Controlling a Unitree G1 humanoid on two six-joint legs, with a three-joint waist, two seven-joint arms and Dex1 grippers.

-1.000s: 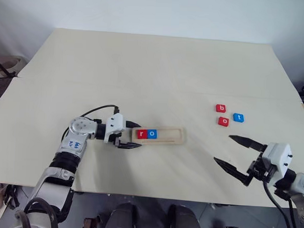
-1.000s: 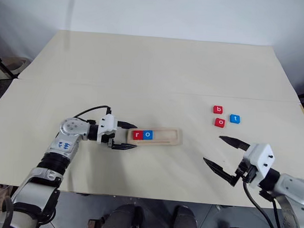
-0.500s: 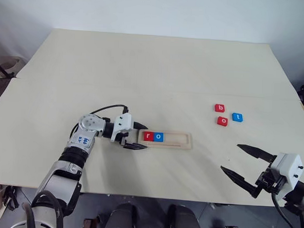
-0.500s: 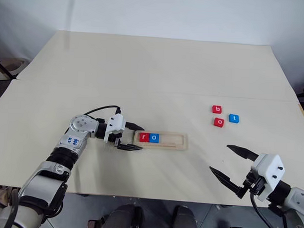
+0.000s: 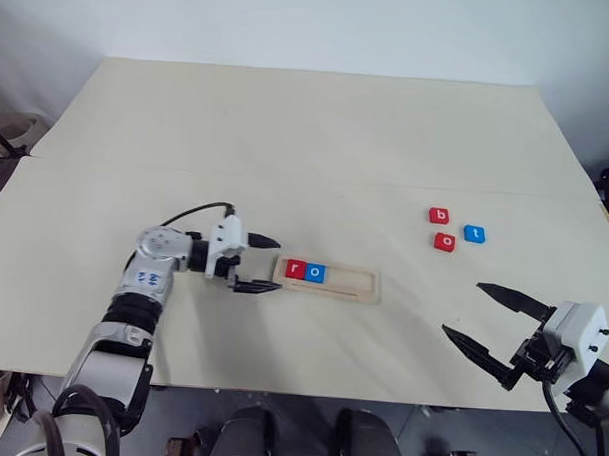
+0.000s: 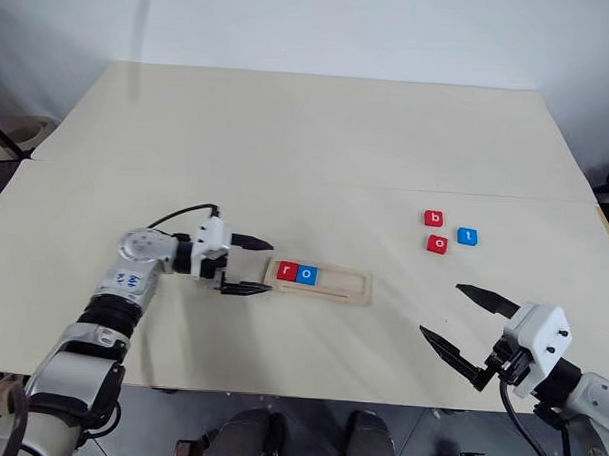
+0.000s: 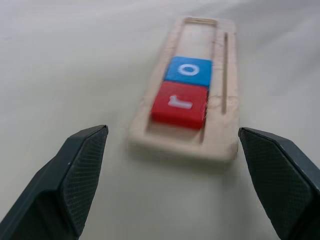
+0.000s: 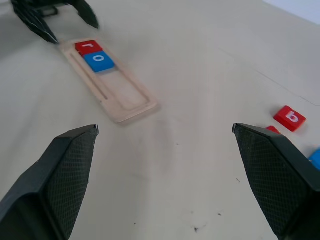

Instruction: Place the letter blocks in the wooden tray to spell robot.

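**Two tiles in the tray, three loose on the table**

Two letter blocks sit side by side at the left end of the wooden tray (image 5: 327, 279): the red r (image 5: 295, 270) at the very end, the blue o (image 5: 316, 273) touching it on the right. The other part of the tray's slot is bare wood. The tray lies flat on the pale table (image 5: 307, 148), its long side running left to right, a little left of the middle and toward the near edge.

The left hand (image 5: 262, 264) points along the table toward the tray's left end, just beside it but not touching. Its two black fingers are spread wide, one on each side of the line of the tray's end, with nothing between them. In the left wrist view the tray's short end with the red r (image 7: 179, 104) and blue o (image 7: 188, 71) lies ahead of the spread fingers (image 7: 75, 175).

The other three blocks lie in a small group well to the right of the tray: the red b (image 5: 441, 216) farthest back, the red o (image 5: 444, 242) just in front of it, and the blue t (image 5: 475, 234) close beside them on the right. None of the three touches another.

The right hand (image 5: 487, 321) hovers near the front right corner of the table, nearer the edge than the three loose blocks and apart from them, its fingers spread wide and empty
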